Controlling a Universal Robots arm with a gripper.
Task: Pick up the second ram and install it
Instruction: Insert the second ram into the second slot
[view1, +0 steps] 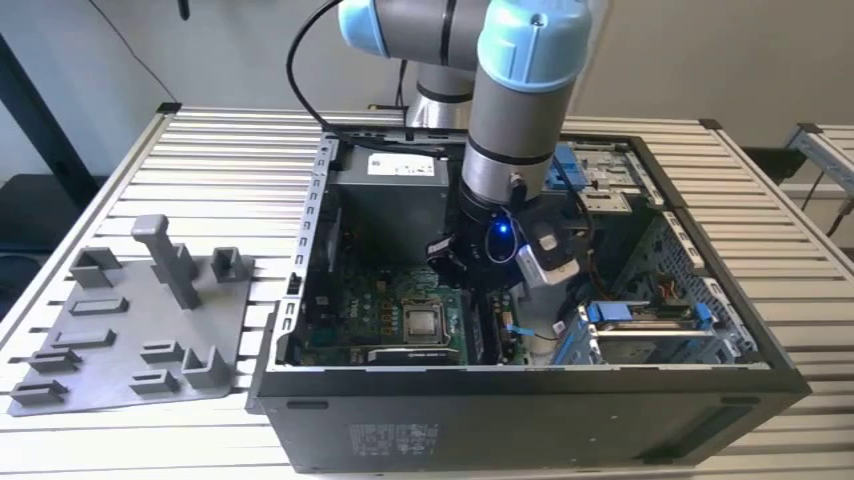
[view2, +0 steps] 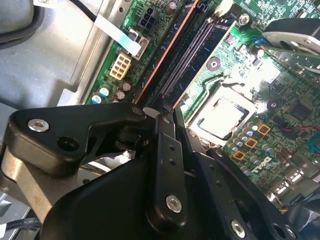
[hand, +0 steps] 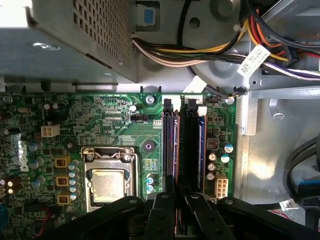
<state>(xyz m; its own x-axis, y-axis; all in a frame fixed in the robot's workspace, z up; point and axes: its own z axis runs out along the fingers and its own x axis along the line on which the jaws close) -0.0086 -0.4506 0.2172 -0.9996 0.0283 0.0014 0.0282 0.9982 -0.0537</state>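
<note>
Table (view1: 227, 160): slatted metal, carrying everything.
PC case (view1: 534, 372): lies open-side up at the table's middle. The grey fixture plate (view1: 120, 350) sits well apart at its nine o'clock in the exterior view.
Arm (view1: 514, 120): comes in from twelve o'clock and reaches down into the case.
Power supply cage (hand: 75, 40): at the twelve o'clock end of the case, with a cable bundle (hand: 210, 50) beside it.
Motherboard (hand: 115, 120): on the case floor. The CPU socket (hand: 107, 182) is at nine o'clock of the memory slots.
Gripper (hand: 179, 196): low over the slots' middle, jaws drawn in close on a thin board edge. It appears to be clamped on the stick.
Second ram (hand: 175, 145): stands edge-up along a slot. Its long axis runs six-to-twelve, toward the power supply.
Alignment: stick and slot look parallel; I cannot tell how deep it sits.
Room: a neighbouring slot (hand: 191, 145) lies just beside at three o'clock, the case wall lies beyond it, and there is little sideways slack.
</note>
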